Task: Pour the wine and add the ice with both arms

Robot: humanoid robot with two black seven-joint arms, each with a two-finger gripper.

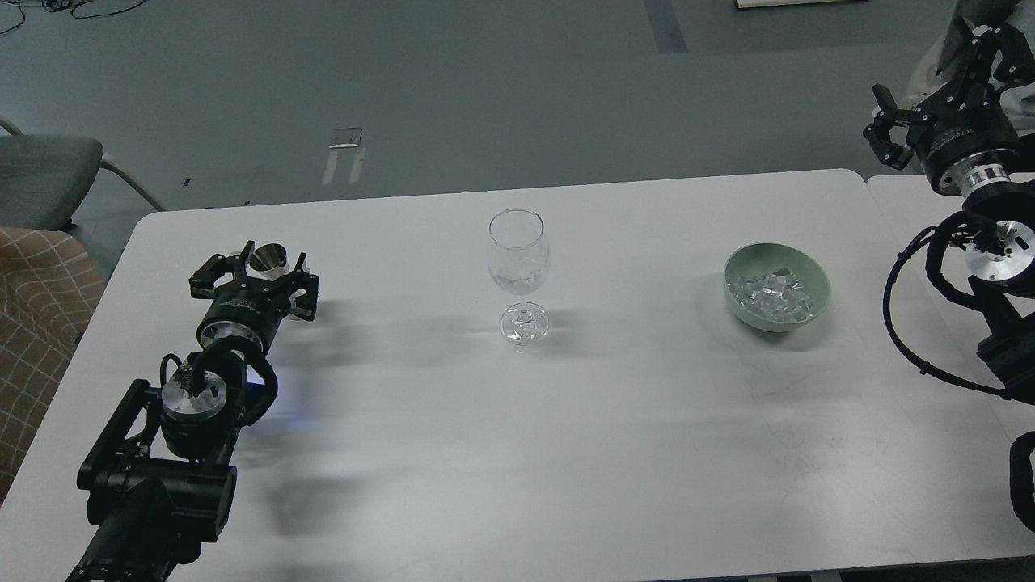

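A clear stemmed wine glass point(519, 257) stands at the table's middle, with a shallow pool of clear wine point(517, 282) in its bottom. A pale green bowl point(818, 284) to the right holds several lumps of ice point(770, 294). My left gripper point(275, 257) lies low at the table's left. Its fingers are spread on either side of a small metal cup point(268, 259), and I cannot tell if they touch it. My right gripper point(942, 81) is raised at the far right, open and empty, well above and right of the bowl.
The white table point(517, 453) has a second table point(897, 202) butted against its right side. A grey chair point(40, 178) and a checked cushion point(36, 323) stand off the left edge. Black cables point(906, 323) loop from my right arm.
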